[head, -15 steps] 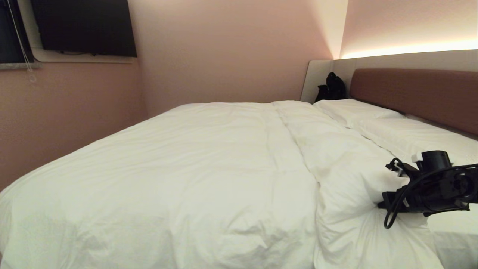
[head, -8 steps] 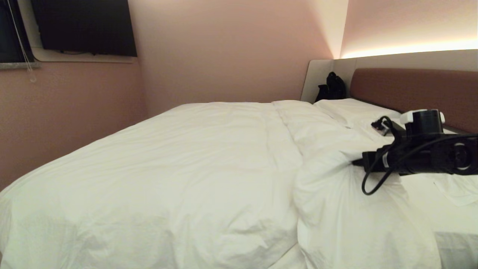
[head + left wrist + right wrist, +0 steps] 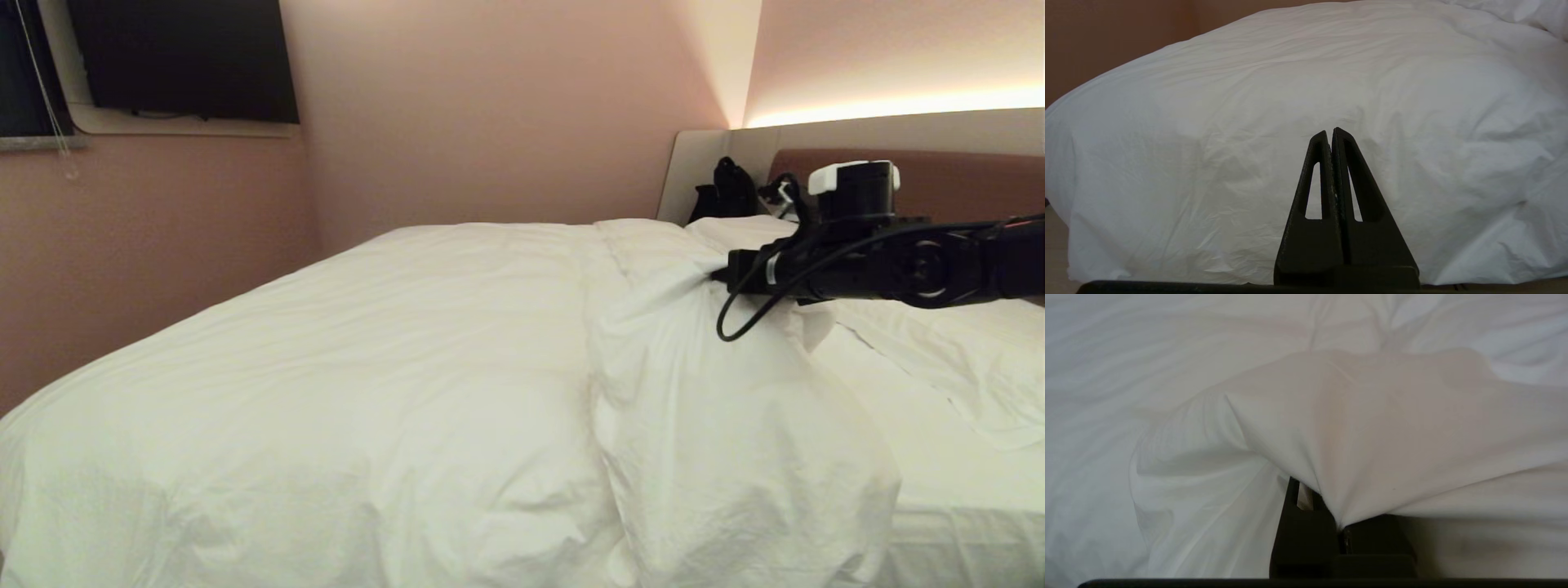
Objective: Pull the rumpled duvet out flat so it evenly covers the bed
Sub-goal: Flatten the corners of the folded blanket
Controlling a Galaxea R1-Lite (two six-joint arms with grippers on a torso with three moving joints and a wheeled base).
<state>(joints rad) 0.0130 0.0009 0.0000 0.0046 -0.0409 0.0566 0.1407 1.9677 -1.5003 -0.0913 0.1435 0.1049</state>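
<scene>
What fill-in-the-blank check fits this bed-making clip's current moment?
1. The right hand is shut on the puffy white ____.
2. The left hand is ____ and holds nothing.
3. Behind the flat white pillows stands a padded ____ headboard.
4. A small ____ bag sits at the bed's far corner.

Missing words: duvet; shut; brown; black
</scene>
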